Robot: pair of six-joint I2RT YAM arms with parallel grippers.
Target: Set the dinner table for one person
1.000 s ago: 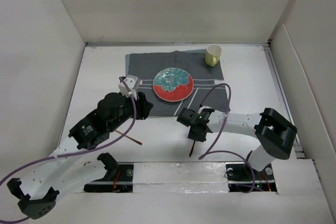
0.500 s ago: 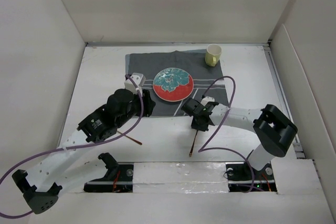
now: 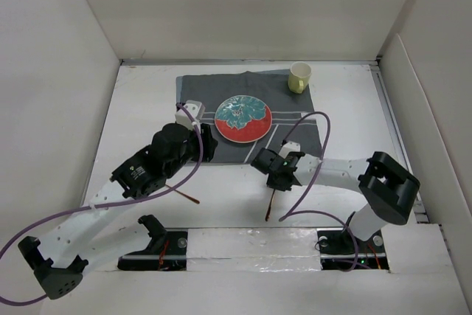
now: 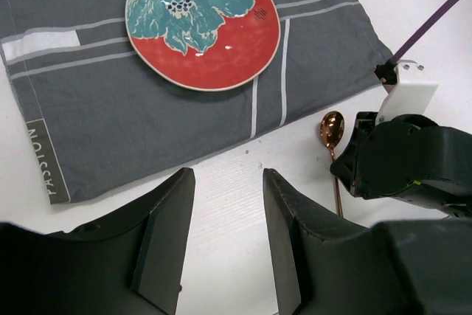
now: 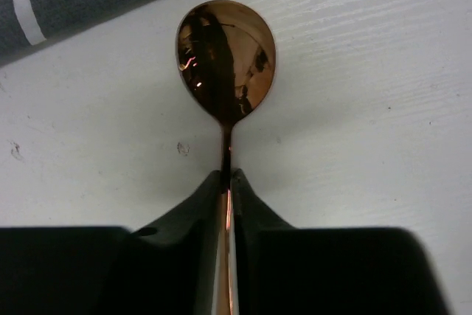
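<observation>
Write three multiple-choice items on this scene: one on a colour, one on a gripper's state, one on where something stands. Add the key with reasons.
1. The spoon pinched in the right gripper is:
A. copper
B. white
C. blue

2. The left gripper is:
A. shut on the spoon
B. open, with nothing between its fingers
C. shut tight on nothing

3. The cup stands:
A. in the right gripper
B. beside the spoon
C. on the far right corner of the placemat

Key:
1. A, since the right wrist view shows a shiny copper bowl and handle.
2. B, since in the left wrist view its fingers stand well apart and grip nothing.
3. C, since the top view shows it upright on that corner, far from both arms.
</observation>
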